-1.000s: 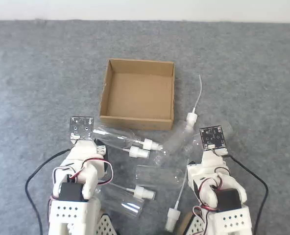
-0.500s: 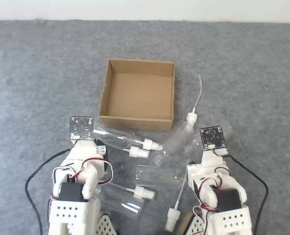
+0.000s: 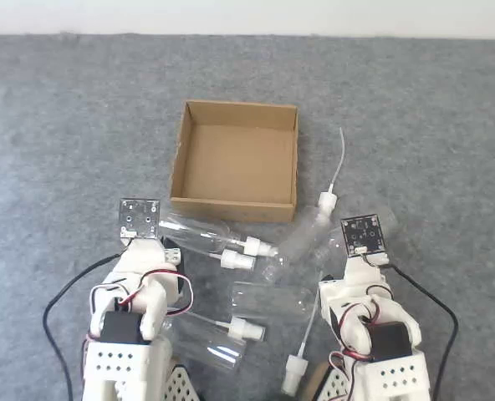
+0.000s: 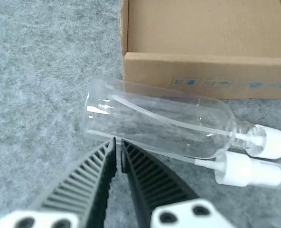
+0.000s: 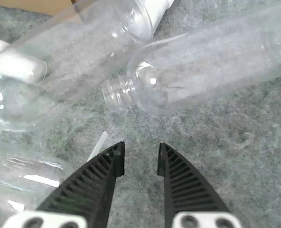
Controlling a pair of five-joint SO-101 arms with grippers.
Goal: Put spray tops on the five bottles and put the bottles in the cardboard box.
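Several bottles: clear plastic, lying on the grey carpet between the arms and the cardboard box, none inside it.
Change: none over the last second (both arms idle), so the task looks barely begun.
Left gripper: fingers together, empty, just beside a capped bottle.
Right gripper: fingers slightly apart, empty, near an open-necked bottle.
Writing: small blue print on the box wall, unreadable.
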